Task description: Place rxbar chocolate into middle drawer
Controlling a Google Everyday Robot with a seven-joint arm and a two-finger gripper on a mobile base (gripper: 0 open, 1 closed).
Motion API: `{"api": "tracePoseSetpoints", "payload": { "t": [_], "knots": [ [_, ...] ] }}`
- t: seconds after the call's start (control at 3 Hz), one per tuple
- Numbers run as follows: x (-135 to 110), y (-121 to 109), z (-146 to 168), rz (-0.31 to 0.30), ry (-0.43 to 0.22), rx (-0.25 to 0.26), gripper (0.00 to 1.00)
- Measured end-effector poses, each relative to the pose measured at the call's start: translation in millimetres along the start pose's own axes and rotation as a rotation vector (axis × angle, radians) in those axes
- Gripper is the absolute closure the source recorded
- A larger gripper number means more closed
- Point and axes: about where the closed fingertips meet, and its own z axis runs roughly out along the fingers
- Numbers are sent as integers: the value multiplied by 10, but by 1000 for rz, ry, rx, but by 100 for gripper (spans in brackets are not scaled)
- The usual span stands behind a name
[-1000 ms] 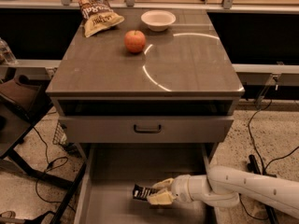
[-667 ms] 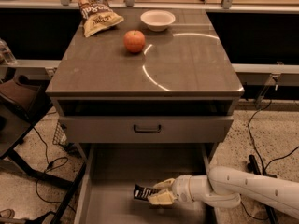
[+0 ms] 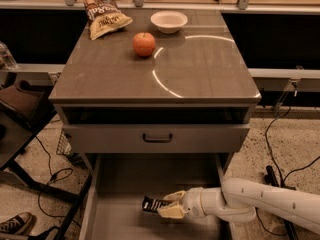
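Note:
The rxbar chocolate (image 3: pixel 152 204) is a small dark bar with white lettering, at my opening gripper (image 3: pixel 167 206) over the floor of the open middle drawer (image 3: pixel 125 184). My white arm reaches in from the right, across the drawer's right wall. The gripper's tan fingers (image 3: pixel 173 212) are opening at the bar's right end. The bar sits low inside the drawer, near its middle; I cannot tell whether it touches the floor.
Above the open drawer is a closed grey drawer front with a dark handle (image 3: pixel 157 138). On the cabinet top (image 3: pixel 200 69) stand an apple (image 3: pixel 143 44), a white bowl (image 3: pixel 169 21) and a tan chip bag (image 3: pixel 104 12). Cables and a shoe (image 3: pixel 15 223) lie on the floor.

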Motion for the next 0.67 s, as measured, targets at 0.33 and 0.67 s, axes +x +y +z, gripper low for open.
{"api": "tracePoseSetpoints", "payload": {
  "t": [0.33,0.67],
  "knots": [
    [-2,10,13,0,0,-3,22],
    [-4,20,27,-1,0,-7,1]
  ]
}}
